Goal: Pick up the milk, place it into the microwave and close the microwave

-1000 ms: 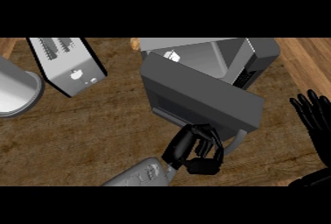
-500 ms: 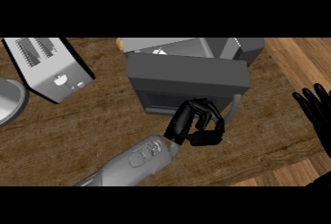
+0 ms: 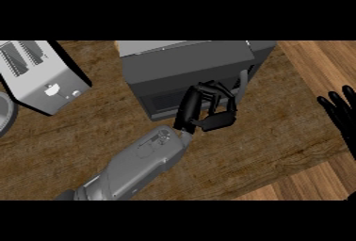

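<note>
Wood surface (image 3: 69, 141), microwave (image 3: 188, 61) far-center. Left hand (image 3: 189, 106) clenched, empty afaict, against its door. Could slip off w/o latching it. Right hand (image 3: 341, 115) open, resting at right.

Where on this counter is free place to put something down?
Bare wood lies between the toaster and the microwave, and between the microwave and the right hand. Crowded: the microwave's front, where the left hand is.
</note>
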Available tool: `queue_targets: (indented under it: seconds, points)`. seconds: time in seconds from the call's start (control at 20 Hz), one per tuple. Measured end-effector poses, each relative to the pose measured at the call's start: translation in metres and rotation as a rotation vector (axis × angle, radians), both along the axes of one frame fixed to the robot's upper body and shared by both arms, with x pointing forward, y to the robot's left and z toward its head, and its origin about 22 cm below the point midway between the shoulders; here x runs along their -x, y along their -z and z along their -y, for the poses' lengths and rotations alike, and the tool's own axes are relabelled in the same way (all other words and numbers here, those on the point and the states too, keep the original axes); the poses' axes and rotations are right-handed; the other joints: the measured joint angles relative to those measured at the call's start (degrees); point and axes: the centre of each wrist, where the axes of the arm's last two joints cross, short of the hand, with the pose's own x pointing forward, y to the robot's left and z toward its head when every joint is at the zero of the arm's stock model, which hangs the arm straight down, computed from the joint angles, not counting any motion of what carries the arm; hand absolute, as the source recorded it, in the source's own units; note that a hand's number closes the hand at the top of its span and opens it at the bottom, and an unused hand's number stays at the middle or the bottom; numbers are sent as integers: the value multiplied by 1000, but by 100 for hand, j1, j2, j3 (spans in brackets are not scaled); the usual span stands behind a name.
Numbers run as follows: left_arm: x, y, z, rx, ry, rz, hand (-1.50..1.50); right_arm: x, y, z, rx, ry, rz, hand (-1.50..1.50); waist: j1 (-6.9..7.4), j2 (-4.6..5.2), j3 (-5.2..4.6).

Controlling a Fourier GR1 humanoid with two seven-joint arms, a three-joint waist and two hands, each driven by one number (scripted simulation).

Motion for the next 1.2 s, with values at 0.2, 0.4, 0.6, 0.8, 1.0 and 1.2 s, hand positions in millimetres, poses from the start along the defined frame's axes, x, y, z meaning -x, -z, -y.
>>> queue_targets:
  seconds: [0.2,0.4,0.6,0.8,1.0,1.2]
  points:
    - [-10,-3,-3,27,-28,7,150,-2,-11,0,4,-16,15,-150,-86,25,0]
    - [-11,-1,-4,58,-41,21,150,-4,-19,0,5,-31,25,-150,-142,28,10]
    - [-12,0,-5,84,-43,32,150,-7,-27,0,6,-42,40,-150,-169,37,17]
    - [-12,1,-5,99,-49,50,150,-9,-35,2,3,-50,50,-150,-195,47,25]
    - [-12,3,-6,114,-60,67,150,-10,-39,2,-3,-57,47,-150,-234,52,29]
    - [-13,4,-7,124,-70,78,150,-11,-45,4,1,-62,51,-150,-262,54,34]
